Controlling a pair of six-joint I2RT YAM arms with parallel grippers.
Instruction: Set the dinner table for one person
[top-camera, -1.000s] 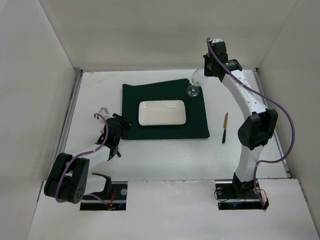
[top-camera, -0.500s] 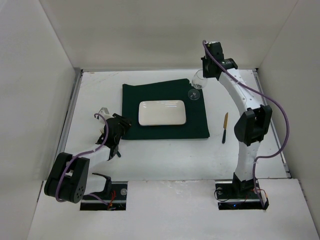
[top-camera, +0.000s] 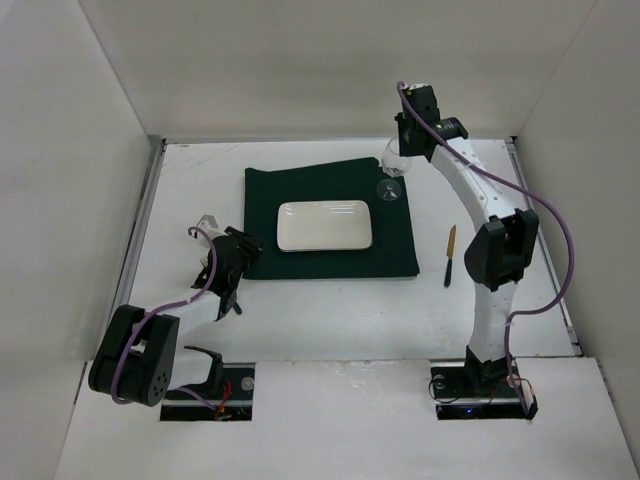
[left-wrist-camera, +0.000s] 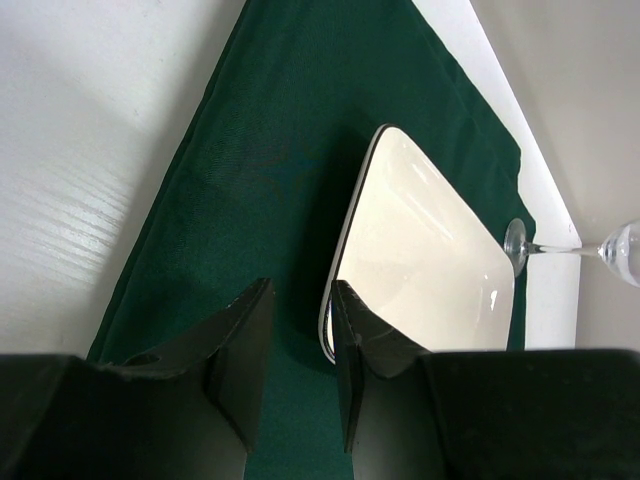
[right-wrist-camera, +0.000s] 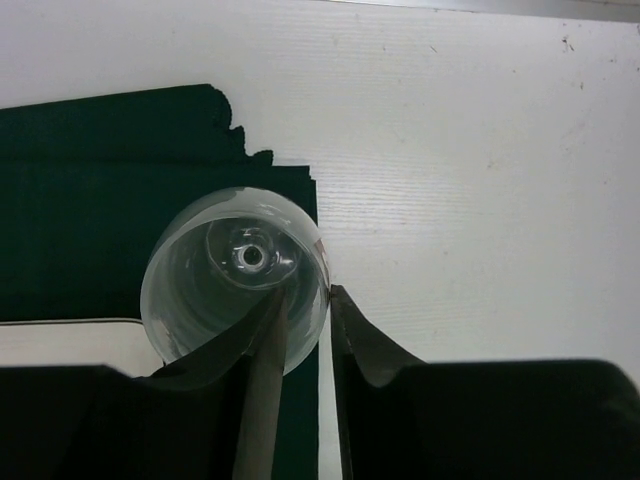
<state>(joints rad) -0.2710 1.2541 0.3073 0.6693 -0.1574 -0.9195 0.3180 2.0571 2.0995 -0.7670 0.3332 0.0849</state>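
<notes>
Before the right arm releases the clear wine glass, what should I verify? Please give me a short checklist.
1. Right gripper opening on the rim of the clear wine glass: ok.
2. Glass foot resting on the dark green cloth placemat: cannot tell.
3. White rectangular plate apart from the glass: ok.
4. Left gripper empty, far from the glass: ok.
5. Slim yellow-and-dark knife lying right of the placemat, out of the way: ok.

One placemat (top-camera: 320, 185), one plate (top-camera: 324, 225), one glass (top-camera: 393, 163), one knife (top-camera: 450, 257).
</notes>
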